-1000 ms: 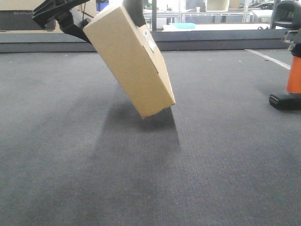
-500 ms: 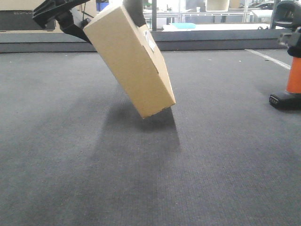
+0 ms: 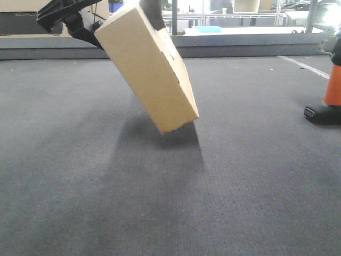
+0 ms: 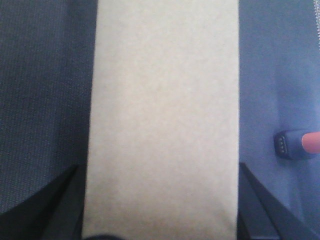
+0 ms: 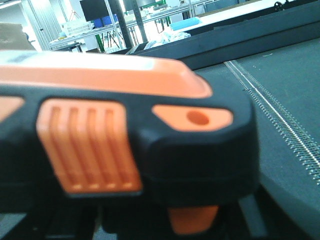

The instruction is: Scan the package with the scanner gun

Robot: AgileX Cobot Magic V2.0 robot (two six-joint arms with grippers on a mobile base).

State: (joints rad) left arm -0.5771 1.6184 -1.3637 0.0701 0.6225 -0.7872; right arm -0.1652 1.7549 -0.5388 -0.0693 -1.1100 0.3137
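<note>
This is looking like a lab or testing hall with a logistics bent rather than a home. A dark grey carpet-like mat (image 3: 170, 202) is covering the whole work surface, with a white marked line (image 3: 306, 66) running across it and a raised ledge (image 3: 240, 45) bounding its far side. Beyond, metal-framed workbenches (image 5: 165, 15) are standing in bright light, carrying blue bins (image 5: 107, 21) and a white basket (image 5: 77, 27) near a dark screen (image 5: 97, 7), while a cardboard package (image 3: 146, 69) and an orange-and-black scanner gun (image 5: 125, 145) are adding a parcel-handling note.
</note>
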